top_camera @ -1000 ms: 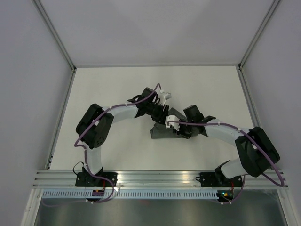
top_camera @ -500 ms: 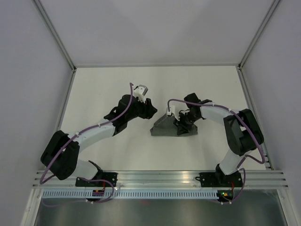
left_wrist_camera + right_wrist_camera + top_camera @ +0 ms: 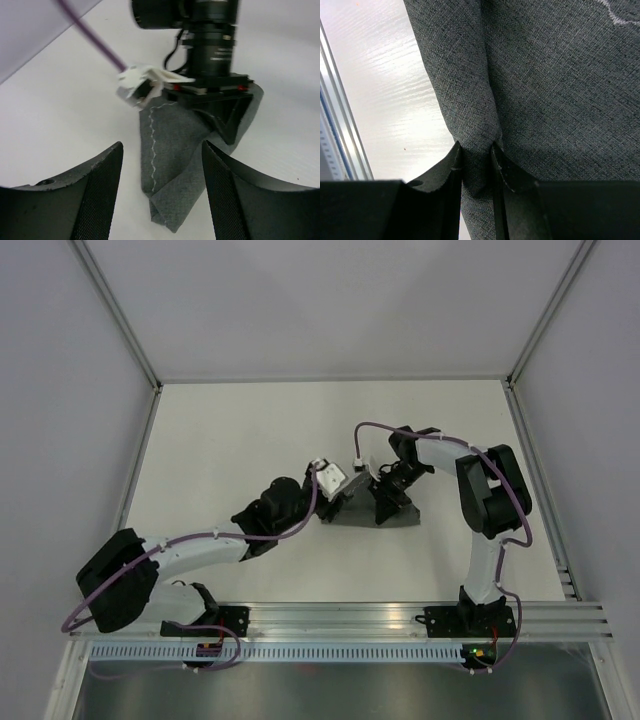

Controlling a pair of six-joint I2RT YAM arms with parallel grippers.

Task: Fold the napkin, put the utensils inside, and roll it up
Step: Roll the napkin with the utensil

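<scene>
The dark grey napkin [image 3: 356, 515] lies folded into a wedge at the middle of the white table. My right gripper [image 3: 384, 497] is shut on a raised fold of it; in the right wrist view the fingers [image 3: 476, 156] pinch the cloth [image 3: 560, 75] tightly. My left gripper [image 3: 335, 497] is open at the napkin's left end. In the left wrist view its gripper [image 3: 162, 200] hangs above the folded corner [image 3: 172, 170] without touching it, and my right gripper [image 3: 222, 117] shows beyond, holding the cloth. No utensil is in view.
The white table [image 3: 240, 430] is enclosed by pale walls with metal frame posts [image 3: 140, 350]. An aluminium rail [image 3: 340, 615] runs along the near edge; it also shows in the right wrist view [image 3: 332, 125].
My left gripper rose and now hangs above the napkin's left end. My right gripper stayed shut on the napkin while its arm swung round.
</scene>
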